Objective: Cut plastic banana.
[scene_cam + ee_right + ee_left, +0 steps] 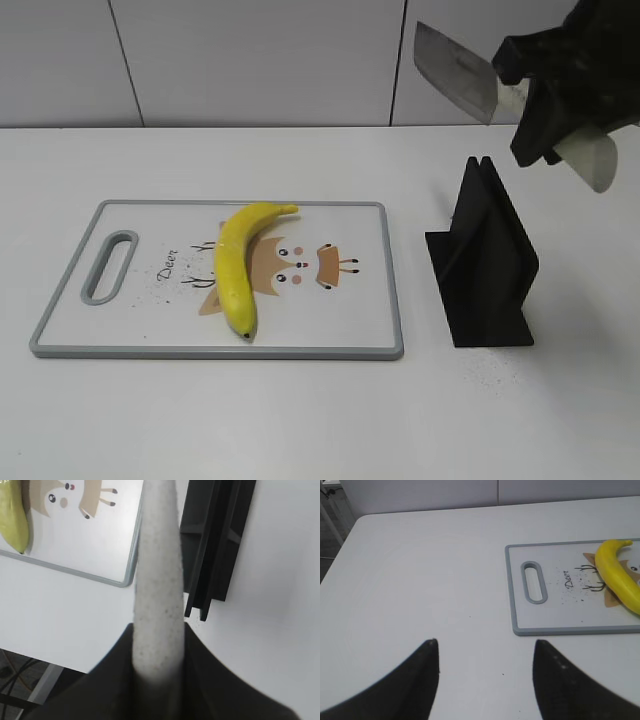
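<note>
- Exterior view is showing a white bench (300,420) carrying a cutting board (370,300), a black knife stand (485,265) and, above them, one raised arm.
- Cutting board: white with a grey rim, lying flat at left of centre, its handle slot (108,266) sitting at the left end; a cartoon deer print and the word "Deer" are showing on its face.
- Banana (236,270): yellow, glossy and whole, lying on the board across the deer print, its stem pointing toward the far right and its dark tip resting near the board's front edge.
- Knife stand: black, standing upright on the bench just right of the board, apart from it.
- Right gripper (545,105): hanging in the air above and behind the stand, clamping a cleaver by its pale handle (157,605); the grey blade (455,72) is pointing up and to the left, well apart from the banana.
- Left gripper (485,675): hovering over bare bench to the left of the board, its two dark fingers (415,680) standing wide apart with nothing between them.
- Fine dark specks are lying on the board near the slot and on the bench in front of the stand.
</note>
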Available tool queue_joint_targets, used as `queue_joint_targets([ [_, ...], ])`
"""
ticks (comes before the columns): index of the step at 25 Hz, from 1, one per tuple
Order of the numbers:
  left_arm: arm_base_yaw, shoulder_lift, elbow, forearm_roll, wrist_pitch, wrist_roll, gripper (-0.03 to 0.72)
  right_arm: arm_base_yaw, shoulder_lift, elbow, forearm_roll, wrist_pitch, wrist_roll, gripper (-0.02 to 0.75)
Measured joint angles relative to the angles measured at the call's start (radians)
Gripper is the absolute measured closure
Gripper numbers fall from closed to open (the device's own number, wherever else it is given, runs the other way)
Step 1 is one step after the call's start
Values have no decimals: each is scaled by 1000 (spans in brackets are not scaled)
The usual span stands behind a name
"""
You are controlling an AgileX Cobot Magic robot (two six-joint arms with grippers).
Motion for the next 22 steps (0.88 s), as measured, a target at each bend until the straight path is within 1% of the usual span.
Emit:
queue_joint_targets([
  [4,0,0,0,0,-2,0,122,0,0,-24,-1,-22,-143,555],
  [6,0,0,-2,4,-2,0,122,0,0,-24,-1,-27,-243,555],
  [11,0,13,-27,8,-17,0,122,0,0,-24,5,-42,-576,555],
  [14,0,73,-48,8,-37,6,122,0,4,-27,37,-67,-674,555],
  [19,0,227,-101,-16,-122,93,122,0,76,-76,96,-68,-833,555],
  [22,0,341,-135,-43,-196,183,122,0,147,-152,124,-34,-937,555],
])
